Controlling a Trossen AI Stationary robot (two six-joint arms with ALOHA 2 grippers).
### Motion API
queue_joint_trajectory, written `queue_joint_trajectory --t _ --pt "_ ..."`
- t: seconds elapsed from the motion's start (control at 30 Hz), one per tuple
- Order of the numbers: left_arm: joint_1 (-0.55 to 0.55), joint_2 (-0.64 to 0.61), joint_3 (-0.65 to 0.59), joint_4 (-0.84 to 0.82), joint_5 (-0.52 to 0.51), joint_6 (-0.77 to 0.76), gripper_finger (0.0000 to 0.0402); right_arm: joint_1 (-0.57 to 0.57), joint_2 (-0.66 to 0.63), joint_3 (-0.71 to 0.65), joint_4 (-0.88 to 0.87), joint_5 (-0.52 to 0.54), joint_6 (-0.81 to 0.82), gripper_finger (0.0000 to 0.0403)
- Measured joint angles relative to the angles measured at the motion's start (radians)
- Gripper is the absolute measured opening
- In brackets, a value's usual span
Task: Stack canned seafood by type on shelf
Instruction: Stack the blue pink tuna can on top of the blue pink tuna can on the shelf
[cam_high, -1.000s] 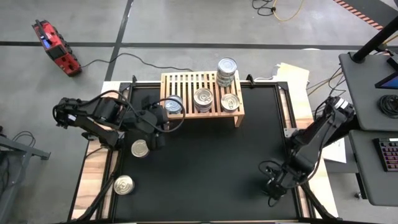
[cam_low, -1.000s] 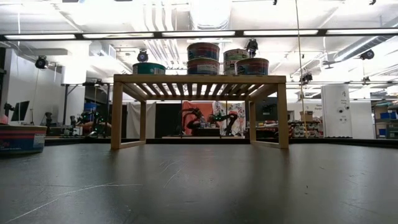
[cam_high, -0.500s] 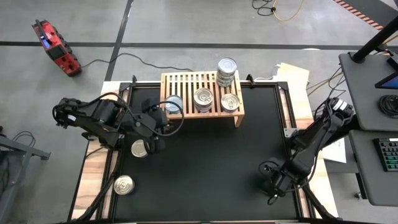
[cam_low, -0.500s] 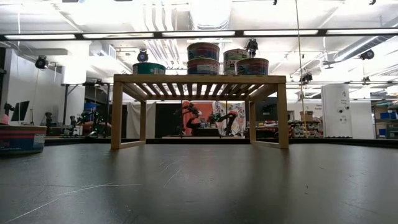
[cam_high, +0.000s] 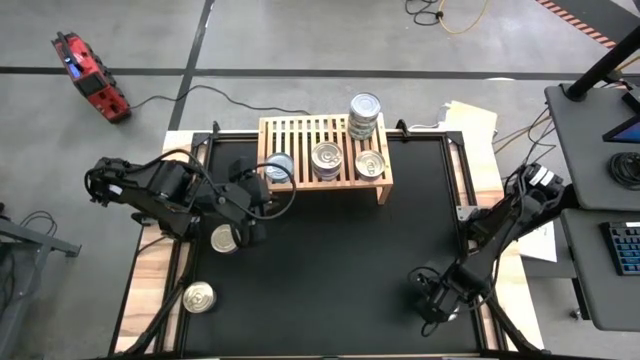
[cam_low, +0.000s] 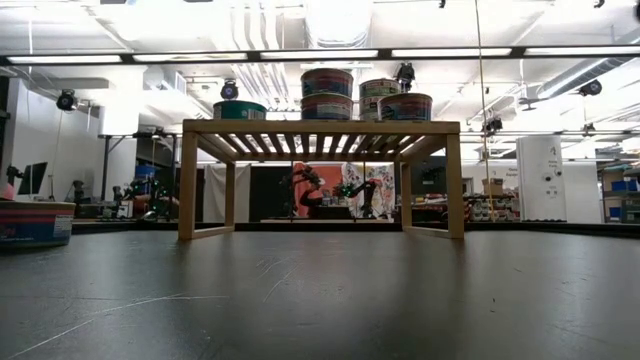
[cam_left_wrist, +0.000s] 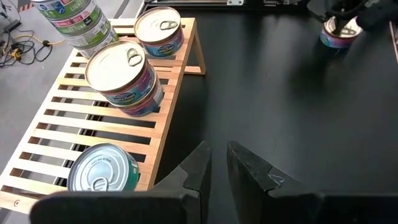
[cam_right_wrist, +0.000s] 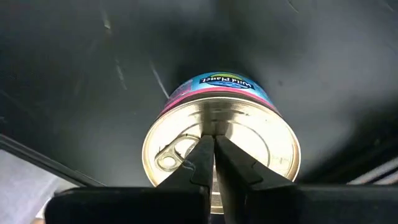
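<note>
Right gripper (cam_right_wrist: 209, 163) at near right corner of table (cam_high: 330, 280), fingers closed together, empty, just above lid of a pink-and-blue can (cam_right_wrist: 221, 140); contact cannot be told. Two loose cans on the table's left side: one at near left (cam_high: 198, 296), one further back (cam_high: 226, 238) beside the left arm. Left gripper (cam_left_wrist: 216, 163) sits just off the rack's left end, fingers nearly shut, holding nothing. Wooden rack (cam_high: 305, 130) at far centre carries a teal can (cam_left_wrist: 102, 167), a two-can stack (cam_left_wrist: 123, 76), a single can (cam_left_wrist: 159, 30) and a taller stack (cam_high: 365, 114) at far right.
</note>
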Motion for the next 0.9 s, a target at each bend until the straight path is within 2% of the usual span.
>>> queue_joint_trajectory --t 0.17,0.33,0.43,0.5,0.67,0.77,0.9 --pt "0.0 0.005 0.0 0.051 -0.003 0.025 0.0036 -0.076 0.01 0.0 0.018 0.066 -0.109 0.0009" --pt "0.0 0.031 0.0 0.083 -0.002 0.058 0.0036 -0.215 0.007 -0.002 0.119 0.235 -0.306 0.0009" --pt "-0.001 0.059 0.0 0.092 -0.002 0.063 0.0036 -0.302 -0.01 -0.004 0.204 0.295 -0.476 0.0009" --pt "-0.003 0.079 0.0 0.095 0.015 0.063 0.0036 -0.349 -0.025 -0.007 0.277 0.308 -0.606 0.0009" --pt "-0.006 0.125 0.0 0.115 0.145 0.07 0.0036 -0.423 -0.097 -0.006 0.489 0.345 -0.852 0.0009" --pt "-0.013 0.146 0.0 0.133 0.165 0.08 0.0036 -0.457 -0.144 -0.006 0.546 0.344 -0.913 0.0009" --pt "-0.019 0.169 0.0 0.207 0.165 0.114 0.0036 -0.498 -0.227 -0.006 0.533 0.34 -0.939 0.0009"
